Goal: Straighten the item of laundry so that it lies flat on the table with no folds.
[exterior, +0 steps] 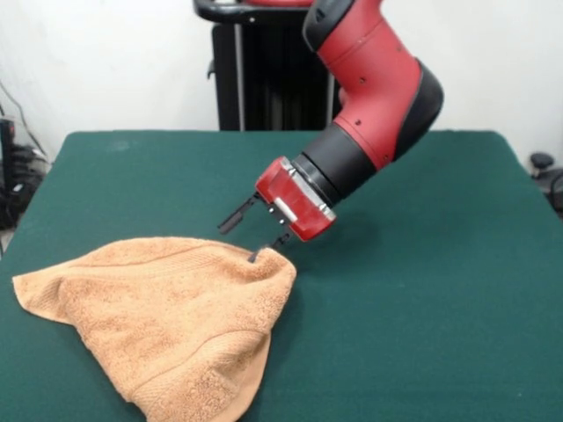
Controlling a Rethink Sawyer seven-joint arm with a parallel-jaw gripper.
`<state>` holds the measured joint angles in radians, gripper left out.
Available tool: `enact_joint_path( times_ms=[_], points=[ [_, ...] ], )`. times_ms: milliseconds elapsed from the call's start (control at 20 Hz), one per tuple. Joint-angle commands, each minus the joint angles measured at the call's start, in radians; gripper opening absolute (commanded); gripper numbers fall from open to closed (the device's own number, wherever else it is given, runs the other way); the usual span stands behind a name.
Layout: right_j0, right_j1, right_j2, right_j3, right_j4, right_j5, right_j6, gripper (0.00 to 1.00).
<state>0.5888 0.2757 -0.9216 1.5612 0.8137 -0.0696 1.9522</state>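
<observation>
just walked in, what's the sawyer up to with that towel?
The arm reaches down at a slant, with the gripper at the upper right corner of the orange-tan towel on the green table. Its fingers are spread: one tip touches the towel's edge, the other sticks out above the cloth. Nothing looks gripped. The towel is not flat; it lies bunched in a rough triangle, with a folded-over layer near the front edge.
</observation>
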Motion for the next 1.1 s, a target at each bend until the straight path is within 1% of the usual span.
enact_joint_path(
  times_ms=[50,450,600,800,1100],
  points=[
    [0.011,-0.034,0.202,-0.031,-0.051,-0.037,0.184,1.00],
    [-0.001,-0.049,0.244,0.003,-0.120,-0.118,0.193,1.00],
    [0.010,-0.035,0.243,0.003,-0.110,-0.126,0.200,1.00],
    [0.034,0.002,0.228,-0.009,-0.063,-0.123,0.202,1.00],
    [0.056,0.019,0.215,-0.013,-0.033,-0.095,0.202,1.00]
  ],
)
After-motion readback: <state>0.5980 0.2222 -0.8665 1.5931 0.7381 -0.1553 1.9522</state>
